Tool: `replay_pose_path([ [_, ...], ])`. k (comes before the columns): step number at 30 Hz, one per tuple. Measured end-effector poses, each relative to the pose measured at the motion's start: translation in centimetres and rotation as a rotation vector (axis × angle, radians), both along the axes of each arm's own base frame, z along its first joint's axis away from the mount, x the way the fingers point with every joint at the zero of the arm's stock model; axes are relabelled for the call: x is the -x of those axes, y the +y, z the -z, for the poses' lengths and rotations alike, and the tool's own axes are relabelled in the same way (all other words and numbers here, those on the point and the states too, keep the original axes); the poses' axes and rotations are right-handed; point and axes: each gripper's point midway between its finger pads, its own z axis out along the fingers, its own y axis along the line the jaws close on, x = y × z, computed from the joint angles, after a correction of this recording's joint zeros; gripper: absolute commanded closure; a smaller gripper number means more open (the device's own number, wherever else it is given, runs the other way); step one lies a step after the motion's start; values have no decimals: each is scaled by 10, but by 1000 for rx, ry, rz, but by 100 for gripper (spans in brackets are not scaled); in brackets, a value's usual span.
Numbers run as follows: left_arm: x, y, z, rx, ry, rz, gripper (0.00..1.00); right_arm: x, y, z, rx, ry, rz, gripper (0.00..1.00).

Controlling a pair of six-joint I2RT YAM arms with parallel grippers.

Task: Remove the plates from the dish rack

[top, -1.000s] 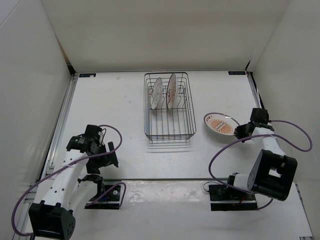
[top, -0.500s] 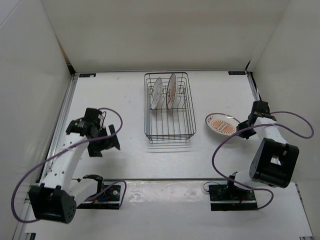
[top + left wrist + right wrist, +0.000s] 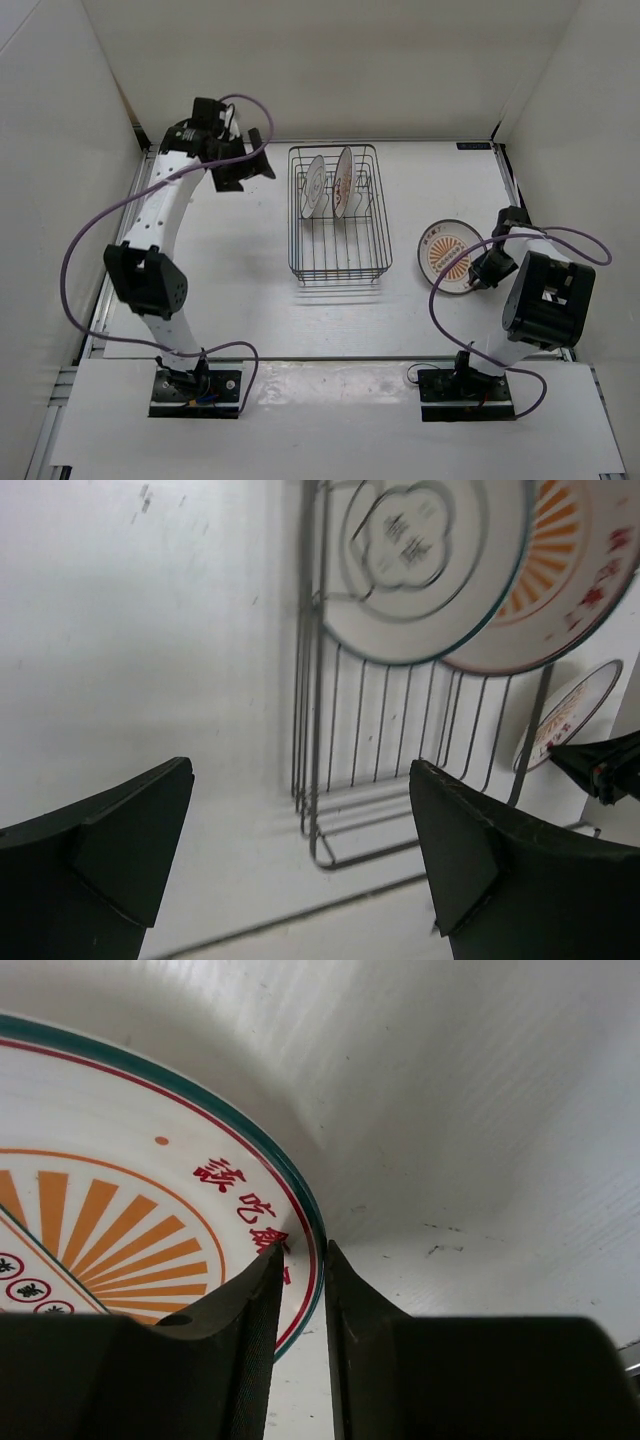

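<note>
One plate [image 3: 446, 256], rim in right pincer [image 3: 301, 1253]

Overhead and left-wrist views (closer) share the dish rack [image 3: 340, 250].

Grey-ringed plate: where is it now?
Top view: the grey-ringed plate stands upright in the far half of the rack, just left of the orange plate slotted beside it and right of the left gripper.

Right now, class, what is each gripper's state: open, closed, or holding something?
Left gripper: open, holding nothing.
Right gripper: closed on the rim of a plate.
</note>
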Motion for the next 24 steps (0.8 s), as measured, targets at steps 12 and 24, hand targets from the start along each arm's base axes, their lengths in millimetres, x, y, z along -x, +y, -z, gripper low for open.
replay_pose_path([
  [12,-30,-66,8,-81,-90,243,0,-77,-3,-44,-63,-165,-25,76],
  [24,-52,-62,19,-110,-109,226,0,-64,10,-96,-118,-150,4,93],
])
